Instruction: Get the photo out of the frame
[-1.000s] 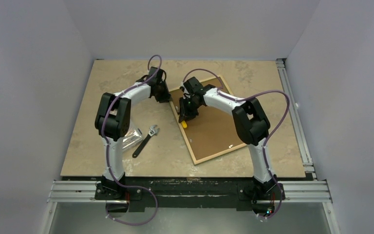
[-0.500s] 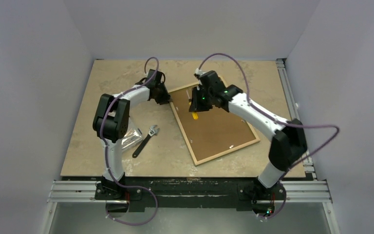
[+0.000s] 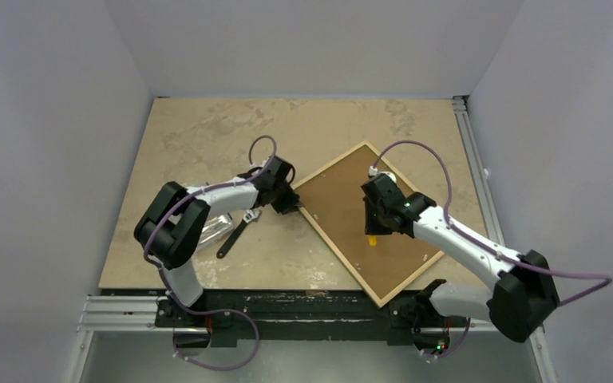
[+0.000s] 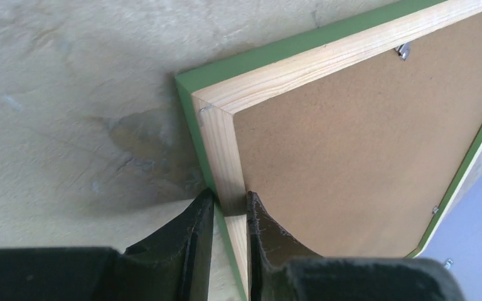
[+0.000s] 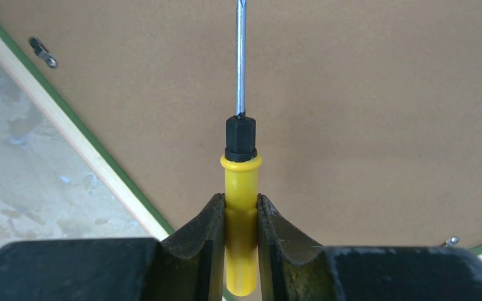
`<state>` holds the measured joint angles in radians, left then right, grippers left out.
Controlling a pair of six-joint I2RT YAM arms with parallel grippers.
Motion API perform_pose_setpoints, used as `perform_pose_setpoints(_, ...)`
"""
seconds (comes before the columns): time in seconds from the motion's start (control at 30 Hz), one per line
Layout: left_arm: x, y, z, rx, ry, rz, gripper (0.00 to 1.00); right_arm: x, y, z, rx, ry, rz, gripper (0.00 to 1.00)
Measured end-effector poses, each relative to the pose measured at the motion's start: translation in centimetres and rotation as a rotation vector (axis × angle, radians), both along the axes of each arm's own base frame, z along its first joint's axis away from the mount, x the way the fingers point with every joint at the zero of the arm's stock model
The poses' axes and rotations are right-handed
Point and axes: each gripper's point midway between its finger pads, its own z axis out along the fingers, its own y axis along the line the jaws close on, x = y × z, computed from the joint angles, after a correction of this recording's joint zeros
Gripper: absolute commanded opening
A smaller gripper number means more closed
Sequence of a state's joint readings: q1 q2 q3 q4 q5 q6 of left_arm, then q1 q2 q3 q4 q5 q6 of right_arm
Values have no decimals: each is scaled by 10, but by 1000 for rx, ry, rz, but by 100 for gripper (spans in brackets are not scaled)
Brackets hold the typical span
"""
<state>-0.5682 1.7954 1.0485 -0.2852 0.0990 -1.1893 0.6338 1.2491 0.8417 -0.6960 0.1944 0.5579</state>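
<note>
The frame (image 3: 331, 167) lies face down and turned like a diamond. Its brown backing board (image 3: 339, 211) faces up, and the near corner reaches the table's front edge. The photo is hidden under the board. My left gripper (image 3: 290, 200) is shut on the frame's left rail; in the left wrist view it (image 4: 226, 204) pinches the pale wood and green edge (image 4: 326, 63). My right gripper (image 3: 373, 226) hovers over the board, shut on a yellow-handled screwdriver (image 5: 241, 188) whose metal shaft points away over the board (image 5: 364, 94).
A wrench (image 3: 238, 230) and a crumpled shiny bag (image 3: 216, 226) lie left of the frame under my left arm. Small metal clips (image 5: 41, 52) sit along the frame's inner edge. A metal rail (image 3: 487, 191) runs along the table's right side.
The frame has turned and slid toward the near edge, held by my left gripper. My right arm has swung nearer and rightward, still holding the screwdriver.
</note>
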Motion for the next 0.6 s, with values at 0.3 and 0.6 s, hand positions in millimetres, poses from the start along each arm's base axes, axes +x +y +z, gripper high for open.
perform_pose_setpoints(0.3, -48, 7, 6, 6, -50, -71, 51, -5, -7, 43, 114, -138, -78, 0)
perform_pose_setpoints(0.6, -56, 9, 85, -39, -240, -400, 69, -16, -15, 41, 141, -137, -126, 0)
